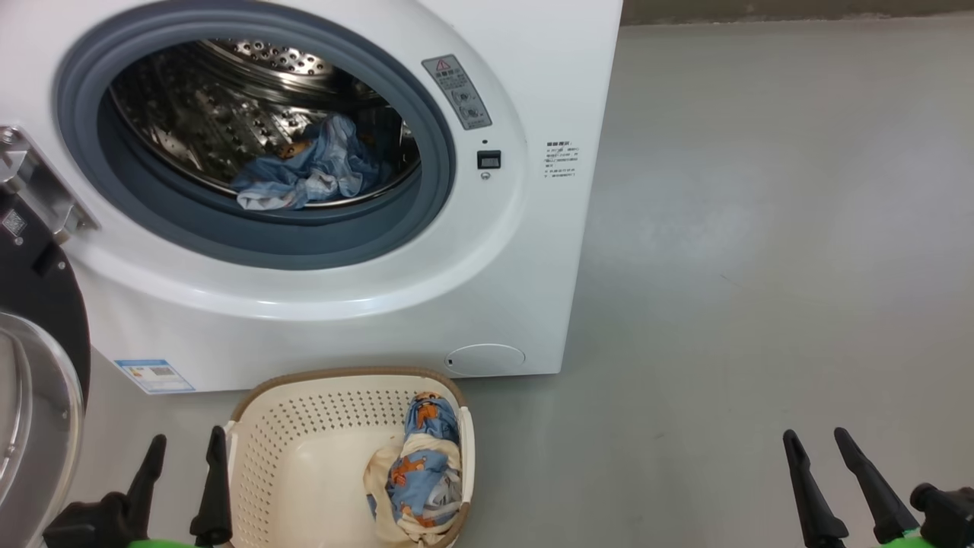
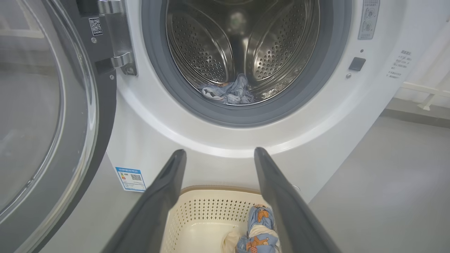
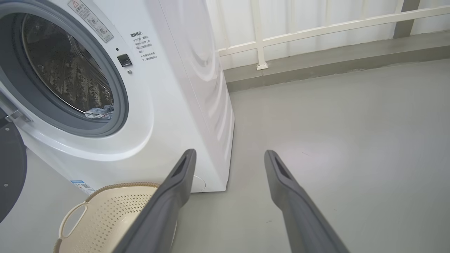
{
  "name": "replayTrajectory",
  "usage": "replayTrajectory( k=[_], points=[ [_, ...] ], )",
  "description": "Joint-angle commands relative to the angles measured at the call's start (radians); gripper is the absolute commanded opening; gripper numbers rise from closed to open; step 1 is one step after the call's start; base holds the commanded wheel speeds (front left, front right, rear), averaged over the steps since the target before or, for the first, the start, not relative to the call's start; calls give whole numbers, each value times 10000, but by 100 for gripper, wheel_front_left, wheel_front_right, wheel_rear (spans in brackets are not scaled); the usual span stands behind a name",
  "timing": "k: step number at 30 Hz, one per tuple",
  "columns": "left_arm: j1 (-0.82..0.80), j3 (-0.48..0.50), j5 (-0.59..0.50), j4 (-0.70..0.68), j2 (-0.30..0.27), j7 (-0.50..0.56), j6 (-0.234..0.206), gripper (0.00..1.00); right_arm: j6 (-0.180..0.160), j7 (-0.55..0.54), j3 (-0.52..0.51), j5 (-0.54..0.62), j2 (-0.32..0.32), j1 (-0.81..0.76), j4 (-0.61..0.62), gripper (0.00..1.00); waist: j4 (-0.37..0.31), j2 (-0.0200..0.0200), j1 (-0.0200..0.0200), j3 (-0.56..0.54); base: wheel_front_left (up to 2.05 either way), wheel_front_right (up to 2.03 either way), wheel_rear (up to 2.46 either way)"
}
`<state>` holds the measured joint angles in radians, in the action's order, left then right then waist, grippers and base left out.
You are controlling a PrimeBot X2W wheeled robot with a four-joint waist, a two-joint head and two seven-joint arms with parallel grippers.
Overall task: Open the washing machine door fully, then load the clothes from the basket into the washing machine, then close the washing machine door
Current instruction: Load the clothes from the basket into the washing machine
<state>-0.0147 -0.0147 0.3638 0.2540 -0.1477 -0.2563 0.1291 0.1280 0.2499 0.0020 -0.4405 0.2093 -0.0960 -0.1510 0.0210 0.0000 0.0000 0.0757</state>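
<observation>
The white washing machine stands with its door swung open to the left, glass bowl facing out. One bear-print clothes bundle lies in the steel drum. The other bundle, with cream cloth, lies at the right side of the cream basket on the floor before the machine. My left gripper hangs open just left of the basket, holding nothing. My right gripper is open over bare floor, well to the right. The bundle in the basket also shows between the left fingers.
Grey floor stretches to the right of the machine. A white railing on a low ledge runs behind it. The open door takes up the space at the far left.
</observation>
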Motion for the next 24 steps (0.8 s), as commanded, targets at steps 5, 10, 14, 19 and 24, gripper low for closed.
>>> replayTrajectory(
  k=[5,10,14,19,24],
  points=[
    [181,486,-217,-662,-58,-55,15,100,27,118,38,-48,212,-140,344,100,34,0,0,22,0,0,0],
    [296,540,-199,-813,-70,-55,15,100,27,118,-51,-14,172,-183,417,100,51,0,0,120,0,0,0],
    [230,531,-180,-853,-86,-55,15,100,27,118,-70,27,128,-138,445,100,42,0,0,237,0,0,0],
    [108,480,-142,-845,-92,-55,15,100,27,118,-66,64,66,-1,438,100,19,0,0,372,0,0,0],
    [54,342,-65,-757,-27,-55,15,100,27,118,-17,92,-45,213,398,100,4,0,0,497,0,0,0]
  ],
)
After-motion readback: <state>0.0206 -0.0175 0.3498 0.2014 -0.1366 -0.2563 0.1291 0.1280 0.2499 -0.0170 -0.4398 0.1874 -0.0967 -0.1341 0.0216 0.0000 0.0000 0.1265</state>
